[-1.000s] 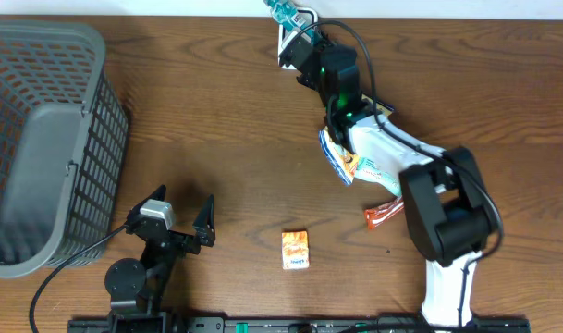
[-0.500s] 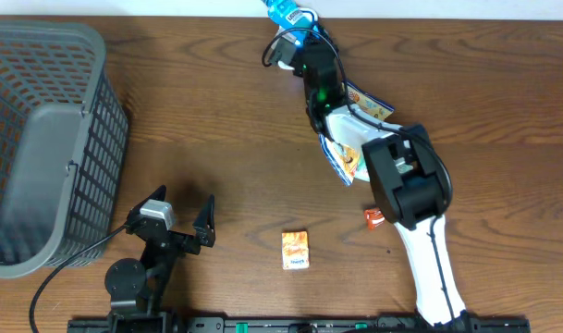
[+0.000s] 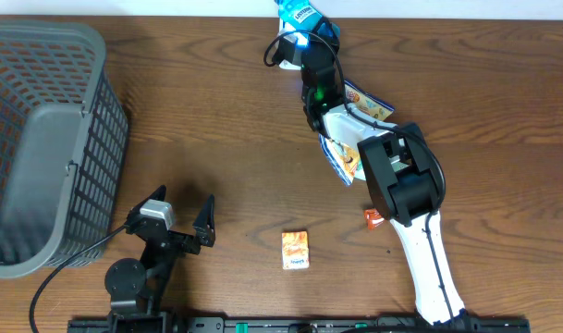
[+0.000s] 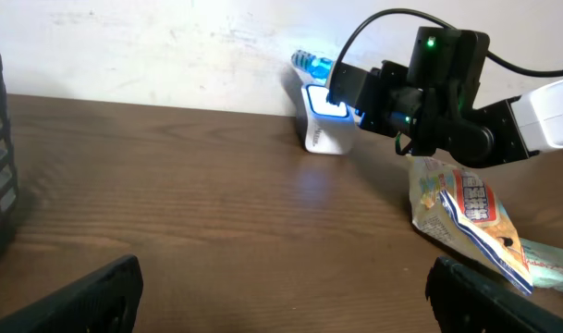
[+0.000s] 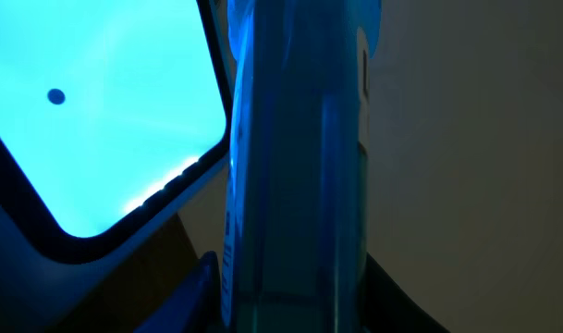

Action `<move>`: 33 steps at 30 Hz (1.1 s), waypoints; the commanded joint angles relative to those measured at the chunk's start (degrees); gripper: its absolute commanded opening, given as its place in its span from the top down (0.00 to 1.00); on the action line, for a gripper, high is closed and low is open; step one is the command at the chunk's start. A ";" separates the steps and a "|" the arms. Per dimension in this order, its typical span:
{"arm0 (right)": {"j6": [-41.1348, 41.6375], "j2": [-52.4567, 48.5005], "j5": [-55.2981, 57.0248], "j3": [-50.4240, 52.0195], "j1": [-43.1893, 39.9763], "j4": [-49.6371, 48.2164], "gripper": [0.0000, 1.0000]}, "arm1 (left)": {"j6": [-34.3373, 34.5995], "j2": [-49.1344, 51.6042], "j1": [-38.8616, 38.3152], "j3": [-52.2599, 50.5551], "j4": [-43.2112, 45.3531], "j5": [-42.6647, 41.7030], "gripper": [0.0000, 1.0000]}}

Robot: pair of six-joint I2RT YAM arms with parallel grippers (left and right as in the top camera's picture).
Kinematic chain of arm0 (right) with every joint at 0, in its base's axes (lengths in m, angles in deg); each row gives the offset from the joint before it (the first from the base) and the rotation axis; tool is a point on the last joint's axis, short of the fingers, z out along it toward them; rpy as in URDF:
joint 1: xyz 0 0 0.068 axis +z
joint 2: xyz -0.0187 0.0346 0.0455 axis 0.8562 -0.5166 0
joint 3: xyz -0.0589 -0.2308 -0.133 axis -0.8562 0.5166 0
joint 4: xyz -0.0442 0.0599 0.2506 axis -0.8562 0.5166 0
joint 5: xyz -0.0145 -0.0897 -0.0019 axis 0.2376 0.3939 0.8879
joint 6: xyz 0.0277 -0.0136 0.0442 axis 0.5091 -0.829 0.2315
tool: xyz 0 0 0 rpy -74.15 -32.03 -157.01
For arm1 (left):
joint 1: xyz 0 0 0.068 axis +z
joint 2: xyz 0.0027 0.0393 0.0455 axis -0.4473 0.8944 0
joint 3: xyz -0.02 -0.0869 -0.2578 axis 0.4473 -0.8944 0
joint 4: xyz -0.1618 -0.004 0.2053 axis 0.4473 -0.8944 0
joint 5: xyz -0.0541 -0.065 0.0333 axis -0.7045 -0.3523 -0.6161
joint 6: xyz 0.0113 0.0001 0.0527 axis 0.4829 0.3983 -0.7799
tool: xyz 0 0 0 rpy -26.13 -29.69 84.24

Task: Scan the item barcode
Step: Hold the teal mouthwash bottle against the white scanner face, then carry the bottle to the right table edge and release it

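Note:
The item is a slim blue bottle (image 5: 295,166), lit blue, and my right gripper (image 5: 290,301) is shut on it with a dark finger on each side. It hangs right beside the scanner's glowing window (image 5: 96,102). In the overhead view the bottle (image 3: 296,11) pokes past the table's far edge, above the white scanner (image 3: 287,48), with the right gripper (image 3: 306,30) in front of it. The left wrist view shows the scanner (image 4: 324,118) glowing and the bottle (image 4: 310,63) above it. My left gripper (image 3: 182,207) stands open near the front left, its jaws (image 4: 290,305) holding nothing.
A grey mesh basket (image 3: 41,139) fills the left side. A snack bag (image 3: 348,155) lies under the right arm, also in the left wrist view (image 4: 466,208). A small orange box (image 3: 296,250) and an orange packet (image 3: 381,216) lie near the front.
The right arm has stretched out and brought the bottle a little lower and farther back, over the scanner, whose window now glows brighter. The left arm has not moved.

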 commanded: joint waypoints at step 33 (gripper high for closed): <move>50.77 22.29 4.70 2.91 -41.62 57.42 0.99 | 0.09 -0.11 0.07 -1.60 -0.92 -0.94 0.02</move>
